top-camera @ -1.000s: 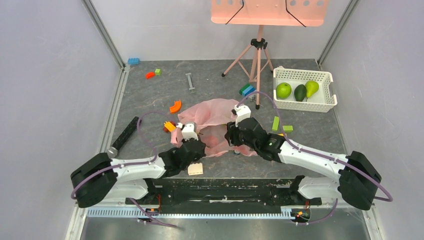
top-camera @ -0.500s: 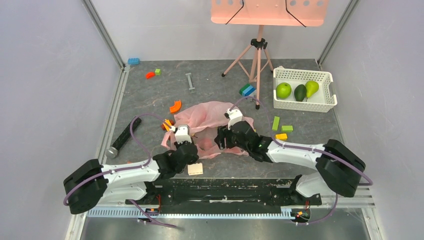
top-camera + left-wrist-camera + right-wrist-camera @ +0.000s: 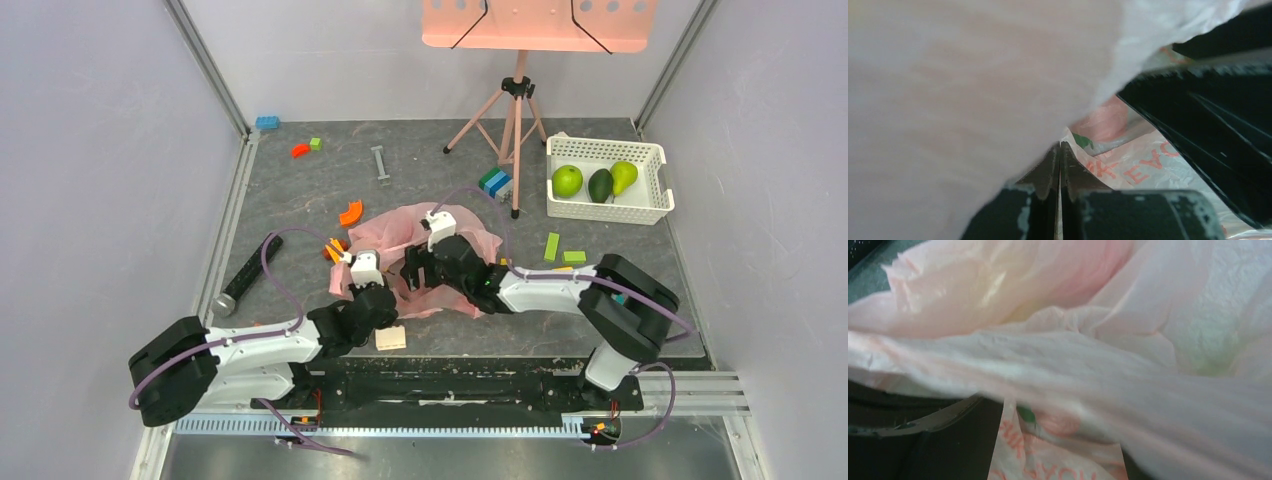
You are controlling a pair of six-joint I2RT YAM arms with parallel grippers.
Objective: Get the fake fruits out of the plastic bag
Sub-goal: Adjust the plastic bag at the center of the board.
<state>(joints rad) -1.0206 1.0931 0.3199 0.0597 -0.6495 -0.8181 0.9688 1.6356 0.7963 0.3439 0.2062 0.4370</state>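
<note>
Right gripper (image 3: pixel 412 270) has swung left into the mouth of the plastic bag (image 3: pixel 395 228), jaws spreading apart toward a reddish fruit (image 3: pixel 1058 422) inside. Left gripper (image 3: pixel 363 270) stays pinched on the bag's edge. Extraction judged imminent.

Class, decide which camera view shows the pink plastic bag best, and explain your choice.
Top external: the plastic bag shows its whole crumpled spread, though partly covered. Both wrist views give only blurred close-up folds and red print.
</note>
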